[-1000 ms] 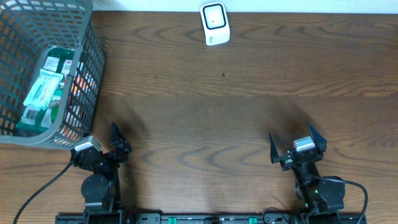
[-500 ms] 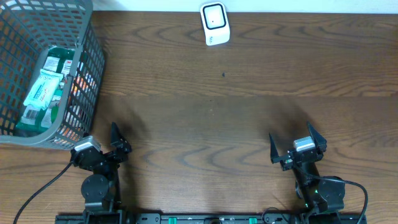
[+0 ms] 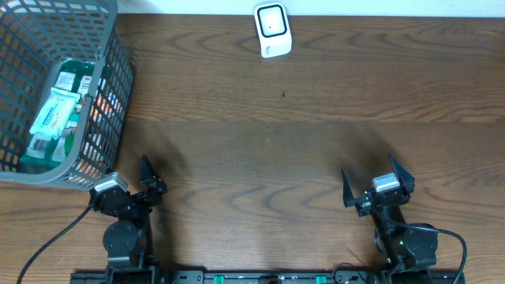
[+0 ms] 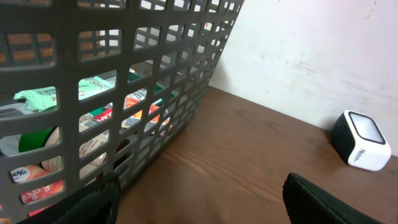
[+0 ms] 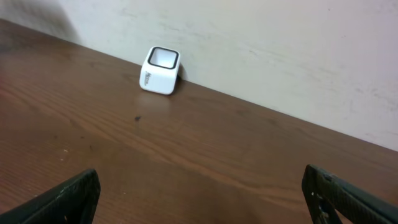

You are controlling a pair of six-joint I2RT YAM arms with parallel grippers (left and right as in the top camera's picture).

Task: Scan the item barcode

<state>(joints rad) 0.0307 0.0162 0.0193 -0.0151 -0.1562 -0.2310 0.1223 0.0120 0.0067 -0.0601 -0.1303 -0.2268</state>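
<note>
Jaws gape wide and empty on both left gripper [image 4: 199, 202] and right gripper [image 3: 368, 170].

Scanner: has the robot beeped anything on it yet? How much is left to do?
Nothing looks done yet. The packets lie in the basket, and nothing is in front of the scanner. Nothing is in hand: the left gripper and right gripper are both open and empty. Left to do: pick a packet and show its barcode to the scanner.

The left arm [image 3: 125, 209] and right arm [image 3: 390, 211] are matte black, each with a silver-grey wrist block [image 3: 385, 183], dark pointed fingers [image 5: 62, 199] and a trailing black cable [image 3: 59, 230].
</note>
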